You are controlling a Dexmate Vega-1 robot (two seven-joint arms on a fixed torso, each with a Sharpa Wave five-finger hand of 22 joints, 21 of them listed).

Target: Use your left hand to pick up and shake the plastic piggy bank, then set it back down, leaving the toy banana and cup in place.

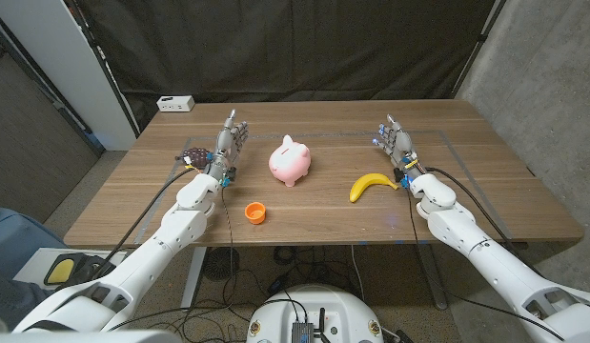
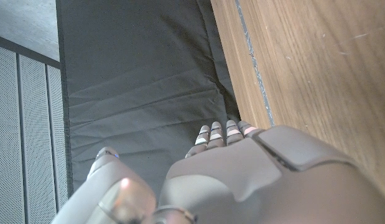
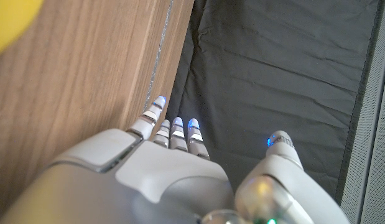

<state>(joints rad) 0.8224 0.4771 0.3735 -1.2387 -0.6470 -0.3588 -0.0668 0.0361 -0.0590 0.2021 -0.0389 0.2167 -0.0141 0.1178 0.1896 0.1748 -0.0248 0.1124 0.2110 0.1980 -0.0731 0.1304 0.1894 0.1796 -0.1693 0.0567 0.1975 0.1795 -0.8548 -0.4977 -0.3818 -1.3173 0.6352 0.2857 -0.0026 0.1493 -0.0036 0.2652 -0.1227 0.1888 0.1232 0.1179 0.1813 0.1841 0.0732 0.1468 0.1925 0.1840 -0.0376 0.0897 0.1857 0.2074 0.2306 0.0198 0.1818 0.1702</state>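
Head view puts the orange cup [image 1: 255, 212] nearest the robot, close to the counter's [image 1: 504, 200] front edge and between the two arms; its mouth faces up and nothing can be made out inside it. Next out, the toy banana [image 1: 372, 185] lies on the right side, its curve running from lower left up toward the right hand [image 1: 396, 144], which stands just beyond the fruit's far tip, fingers apart and holding nothing.

At about the same depth on the other side, the left hand [image 1: 228, 148] stands on its edge with fingers spread, also holding nothing. The pink piggy bank [image 1: 291, 162] stands upright at mid-counter, directly to that hand's right with a clear gap between them, so it is apart, not touching. Its body runs roughly front to back, snout end toward the robot.

Judging by position, the left hand is the nearer one; a sideways reach inward should meet the pig's flank while passing beyond the cup.
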